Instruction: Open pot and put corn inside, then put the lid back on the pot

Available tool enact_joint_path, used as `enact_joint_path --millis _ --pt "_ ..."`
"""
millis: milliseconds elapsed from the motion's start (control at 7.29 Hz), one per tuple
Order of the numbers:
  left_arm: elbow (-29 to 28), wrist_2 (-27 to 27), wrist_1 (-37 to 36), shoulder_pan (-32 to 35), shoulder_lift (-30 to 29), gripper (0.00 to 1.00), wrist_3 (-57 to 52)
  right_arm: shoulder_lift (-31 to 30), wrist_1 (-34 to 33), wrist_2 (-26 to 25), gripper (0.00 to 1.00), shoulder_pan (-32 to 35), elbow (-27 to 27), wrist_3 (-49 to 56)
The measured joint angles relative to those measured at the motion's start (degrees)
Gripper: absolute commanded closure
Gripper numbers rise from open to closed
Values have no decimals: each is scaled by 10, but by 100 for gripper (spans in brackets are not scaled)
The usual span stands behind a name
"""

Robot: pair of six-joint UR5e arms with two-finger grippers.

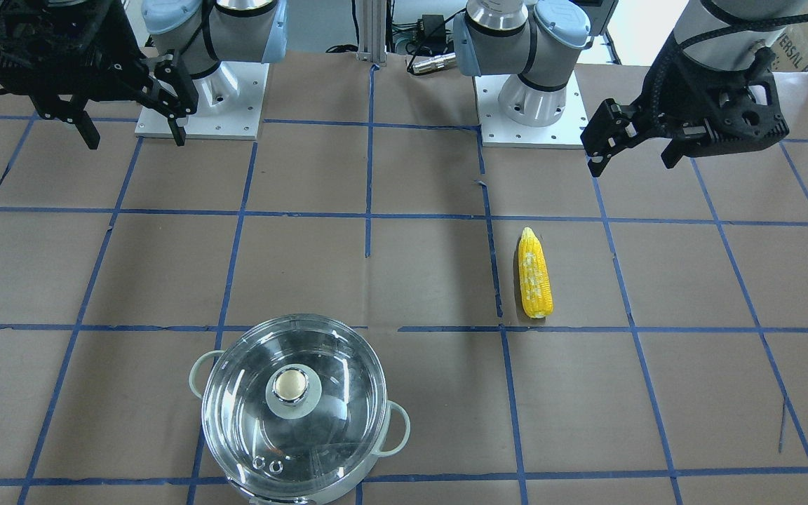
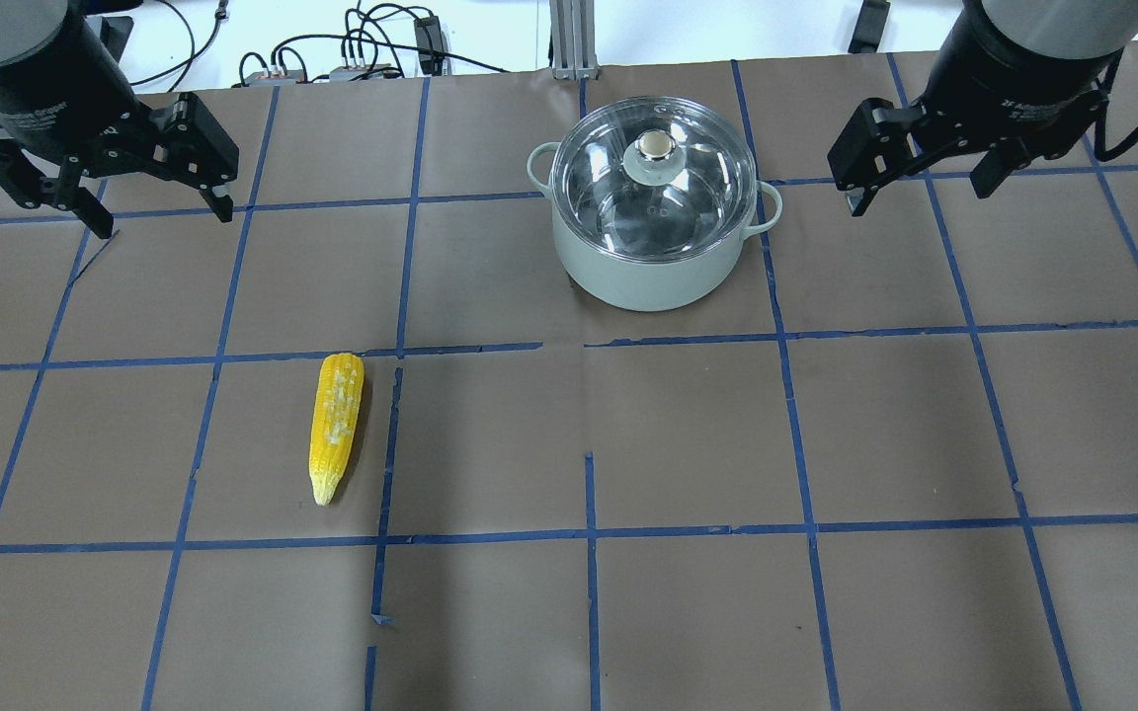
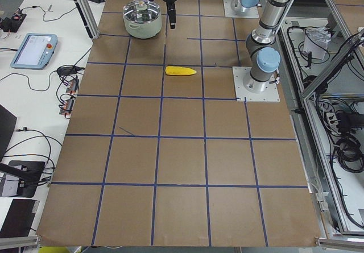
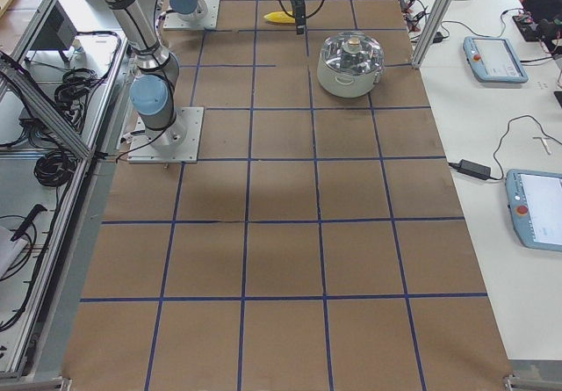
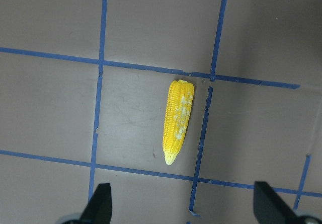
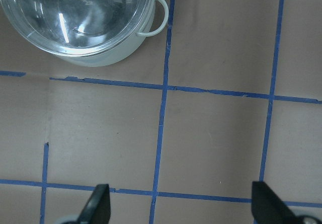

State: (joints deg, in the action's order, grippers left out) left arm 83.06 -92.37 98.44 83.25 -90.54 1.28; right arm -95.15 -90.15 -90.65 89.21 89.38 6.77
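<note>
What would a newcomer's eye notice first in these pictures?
The bright yellow corn lies alone on the brown table, on the robot's left side. The shiny pot, glass lid on, stands farther off, right of centre. The left pincer and right pincer hang open, empty.

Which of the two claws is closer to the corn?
The left claw, at the overhead view's left. The corn lies in its half; the right claw hangs far across, beside the pot.

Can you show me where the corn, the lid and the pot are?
corn [image 2: 336,427]: overhead view, middle of the cob.
lid [image 2: 654,150]: overhead view, on its centre knob.
pot [image 2: 648,278]: overhead view, pale side wall below the lid.
</note>
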Motion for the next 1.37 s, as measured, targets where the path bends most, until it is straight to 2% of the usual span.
enact_joint_path --millis 686,1098,1373 --pt "0 3 2 1 3 0 -1 11 -3 1 0 -1 1 -12" --pt "0 37 7 3 7 0 -6 19 0 1 1 -4 2 -7" --pt "1 38 5 5 7 0 -14 43 -15 5 2 1 -9 -4"
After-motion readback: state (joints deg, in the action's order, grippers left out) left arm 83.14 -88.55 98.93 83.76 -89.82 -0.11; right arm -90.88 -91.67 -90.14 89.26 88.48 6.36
